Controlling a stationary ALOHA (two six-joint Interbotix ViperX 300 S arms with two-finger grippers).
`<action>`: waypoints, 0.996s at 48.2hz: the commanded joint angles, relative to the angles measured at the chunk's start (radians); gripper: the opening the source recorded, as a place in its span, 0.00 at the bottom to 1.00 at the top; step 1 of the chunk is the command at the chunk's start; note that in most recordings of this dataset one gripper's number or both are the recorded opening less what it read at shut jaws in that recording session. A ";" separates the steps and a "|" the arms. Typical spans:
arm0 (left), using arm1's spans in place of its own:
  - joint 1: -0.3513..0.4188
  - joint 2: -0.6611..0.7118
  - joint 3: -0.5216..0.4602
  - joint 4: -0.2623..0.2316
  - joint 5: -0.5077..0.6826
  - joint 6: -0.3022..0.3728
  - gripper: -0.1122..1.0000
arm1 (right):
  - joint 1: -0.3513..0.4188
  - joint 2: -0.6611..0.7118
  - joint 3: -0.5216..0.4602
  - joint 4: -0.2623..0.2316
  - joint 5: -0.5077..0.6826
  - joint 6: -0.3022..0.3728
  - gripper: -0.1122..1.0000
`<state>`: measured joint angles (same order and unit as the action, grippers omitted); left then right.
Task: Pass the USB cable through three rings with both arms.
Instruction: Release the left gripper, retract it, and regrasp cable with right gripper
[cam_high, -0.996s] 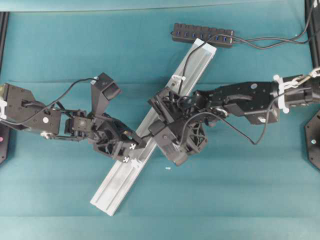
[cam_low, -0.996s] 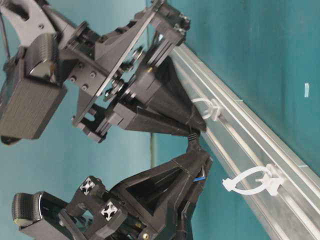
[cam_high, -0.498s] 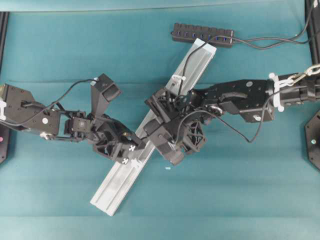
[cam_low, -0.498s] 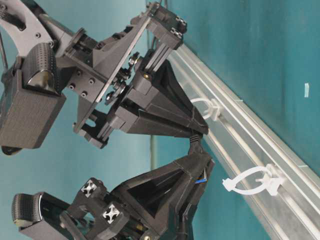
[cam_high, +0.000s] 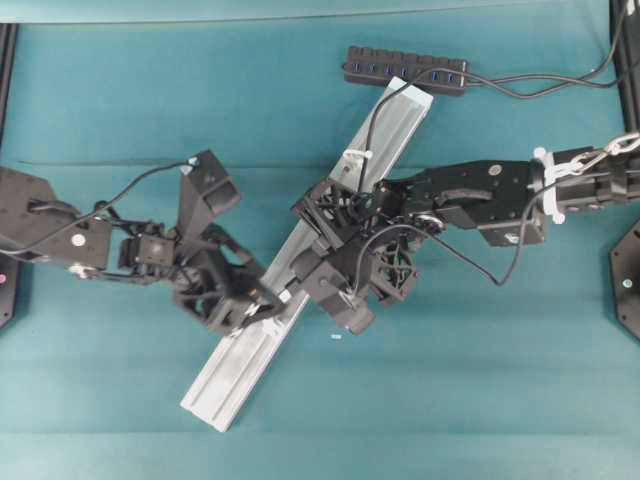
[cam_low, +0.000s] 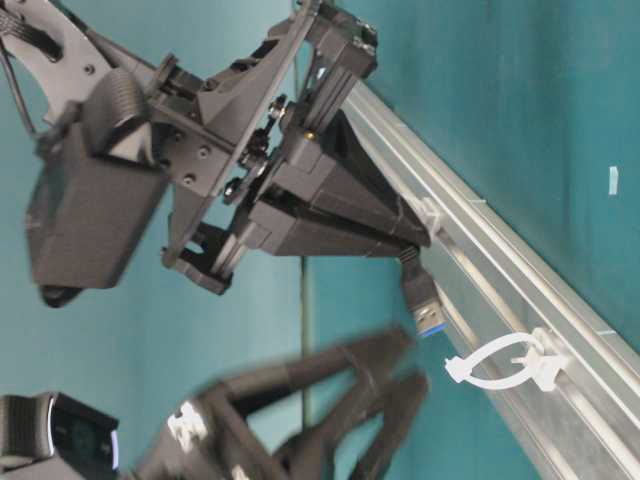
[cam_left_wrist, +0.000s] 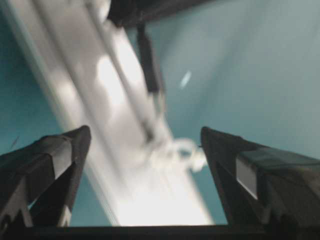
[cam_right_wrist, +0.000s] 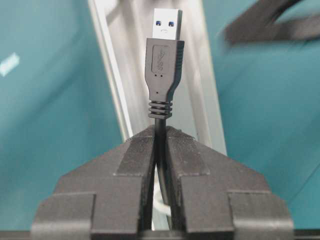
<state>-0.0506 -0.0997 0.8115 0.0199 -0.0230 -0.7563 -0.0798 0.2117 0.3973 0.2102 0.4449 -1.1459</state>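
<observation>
At frame centre the right black triangular gripper (cam_right_wrist: 159, 150) pinches the dark grey USB cable (cam_right_wrist: 164, 62) just behind its silver-tipped plug, over the silver aluminium rail (cam_high: 240, 360). The left gripper (cam_left_wrist: 145, 150) gapes wide, empty. The plug could droop and miss the next whitish plastic ring (cam_low: 497, 362).

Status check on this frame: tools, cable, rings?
Left tool open, empty. Right tool shut on USB cable behind plug. Next ring ahead, unthreaded; nothing blocking.
</observation>
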 joint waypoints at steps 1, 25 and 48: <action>-0.018 -0.150 -0.005 0.003 0.094 0.018 0.96 | 0.008 0.011 -0.017 -0.031 0.009 0.012 0.17; -0.143 -0.365 0.103 0.003 0.175 0.032 0.95 | 0.055 0.060 -0.061 -0.048 0.014 0.012 0.17; -0.161 -0.374 0.109 0.003 0.173 0.020 0.95 | 0.100 0.100 -0.117 -0.044 0.012 0.028 0.17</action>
<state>-0.2071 -0.4387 0.9311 0.0215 0.1549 -0.7348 0.0092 0.3007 0.2991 0.1657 0.4602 -1.1336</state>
